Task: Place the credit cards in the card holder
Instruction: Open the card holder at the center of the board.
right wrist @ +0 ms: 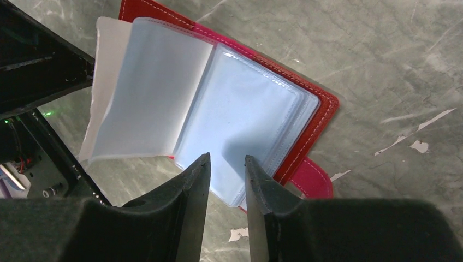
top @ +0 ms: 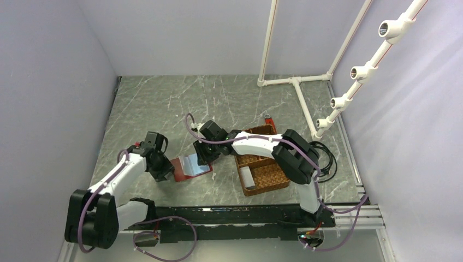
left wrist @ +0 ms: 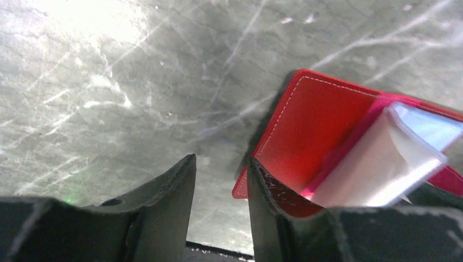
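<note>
A dark red card holder lies open on a grey marbled table, just in front of the two arms and between their claws. Its clear plastic sleeves face up. One leaf of sleeves is turned over toward the left arm's side, and the rest lie in a flat stack on the red cover. Seen from above, the opened holder's long axis runs roughly left to right and is tilted a little. In the right wrist view its pink snap tab sticks out from under the cover, on the edge close to that claw.

The left gripper sits at the holder's left end. Its fingers are apart with bare table between them, and one finger is over the cover's corner. The right gripper hovers over the sleeve stack with a narrow gap between its fingers. It is not visibly pinching anything.

Neither claw carries a card. A pale card lies in the near-left compartment of a brown woven basket, just right of the holder.

The step in hand looks like opening and steadying the holder — no card is going in yet. The next move likely calls for one claw to keep the holder open while the other fetches a card and lines its edge up with a sleeve's opening.
</note>
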{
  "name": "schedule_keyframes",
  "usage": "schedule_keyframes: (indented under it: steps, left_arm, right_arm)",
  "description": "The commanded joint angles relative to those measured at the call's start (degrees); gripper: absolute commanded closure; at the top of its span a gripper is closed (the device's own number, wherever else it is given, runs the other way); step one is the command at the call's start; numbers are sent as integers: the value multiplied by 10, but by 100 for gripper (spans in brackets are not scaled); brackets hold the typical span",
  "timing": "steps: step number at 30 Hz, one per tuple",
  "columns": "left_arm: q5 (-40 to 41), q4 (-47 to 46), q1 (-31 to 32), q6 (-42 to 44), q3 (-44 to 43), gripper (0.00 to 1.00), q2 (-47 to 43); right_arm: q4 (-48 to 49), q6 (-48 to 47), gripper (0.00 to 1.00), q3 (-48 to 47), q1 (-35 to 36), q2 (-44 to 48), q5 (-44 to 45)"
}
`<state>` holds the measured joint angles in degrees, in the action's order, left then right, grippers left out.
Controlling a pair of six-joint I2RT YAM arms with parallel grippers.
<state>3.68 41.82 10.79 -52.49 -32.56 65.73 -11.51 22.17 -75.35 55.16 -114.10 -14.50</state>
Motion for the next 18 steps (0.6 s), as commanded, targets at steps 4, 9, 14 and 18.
schedule_keyframes:
  steps: [4, 9, 14, 18]
  left_arm:
    - [-52, 41, -3, 26, -76, 42, -122]
    - [-66, 80, -3, 22, -126, 35, -163]
    - [-48, 109, -3, 26, -148, 33, -190]
    - [-57, 104, -4, 24, -146, 35, -209]
  right_arm:
    - [15, 15, 68, -35, 8, 54, -34]
    - [70, 58, 79, -45, 15, 20, -92]
    - [156, 117, 85, -67, 20, -43, -167]
    - [239, 187, 90, -58, 22, -118, -209]
